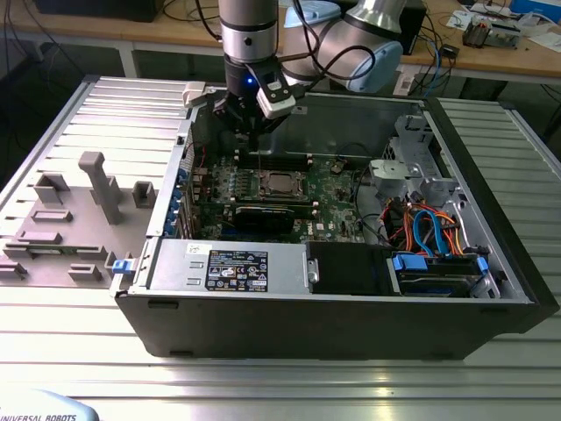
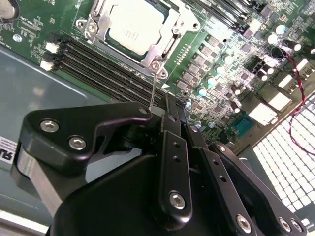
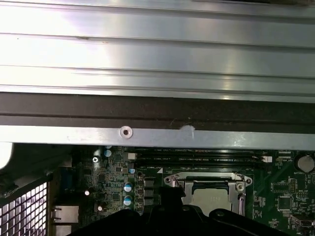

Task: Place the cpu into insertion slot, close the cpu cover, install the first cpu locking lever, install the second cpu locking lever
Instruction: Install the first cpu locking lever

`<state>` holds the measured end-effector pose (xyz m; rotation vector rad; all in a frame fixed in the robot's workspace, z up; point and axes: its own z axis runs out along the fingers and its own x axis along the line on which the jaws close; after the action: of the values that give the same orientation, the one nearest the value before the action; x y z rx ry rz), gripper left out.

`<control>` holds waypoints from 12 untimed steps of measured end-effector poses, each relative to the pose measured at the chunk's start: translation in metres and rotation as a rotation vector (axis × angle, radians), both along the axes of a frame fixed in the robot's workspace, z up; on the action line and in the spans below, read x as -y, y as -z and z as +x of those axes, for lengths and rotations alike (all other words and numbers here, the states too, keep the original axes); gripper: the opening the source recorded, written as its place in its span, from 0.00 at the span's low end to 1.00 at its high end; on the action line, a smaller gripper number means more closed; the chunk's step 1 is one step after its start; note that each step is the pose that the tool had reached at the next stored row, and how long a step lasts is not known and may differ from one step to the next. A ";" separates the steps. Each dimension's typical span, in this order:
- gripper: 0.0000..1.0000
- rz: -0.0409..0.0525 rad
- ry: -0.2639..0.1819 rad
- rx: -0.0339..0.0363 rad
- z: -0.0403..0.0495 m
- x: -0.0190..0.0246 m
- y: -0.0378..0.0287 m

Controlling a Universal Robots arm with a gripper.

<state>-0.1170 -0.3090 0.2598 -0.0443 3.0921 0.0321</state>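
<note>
The cpu (image 2: 130,27) lies flat in the insertion slot (image 1: 282,191) on the green board, and the silvery cpu cover (image 2: 101,32) is down around it. A thin wire locking lever (image 2: 153,88) stands up from the socket's corner and ends against the side of my black fingers. My gripper (image 2: 174,105) is shut, with nothing between its tips. It hangs a little above the board beside the socket, toward the case's back wall. In the exterior view the gripper (image 1: 257,145) is just behind the cpu (image 1: 280,182). In the first wrist view the gripper (image 3: 172,196) partly hides the cover (image 3: 206,178).
The open computer case (image 1: 333,338) lies on a ribbed metal table. Long black memory slots (image 2: 98,64) run beside the socket. A black card (image 1: 263,216), a power supply (image 1: 228,263) and a drive cage with blue and orange cables (image 1: 429,232) sit nearby. A grey fixture tray (image 1: 70,210) is at the exterior view's left.
</note>
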 end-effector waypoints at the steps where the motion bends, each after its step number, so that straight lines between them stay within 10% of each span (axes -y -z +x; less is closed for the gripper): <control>1: 0.11 0.0000 0.000 0.0000 0.0038 0.0000 0.0000; 12: 0.11 0.0000 0.000 0.0000 0.0147 0.0000 0.0001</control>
<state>-0.1023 -0.3091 0.2597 -0.0443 3.0921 0.0321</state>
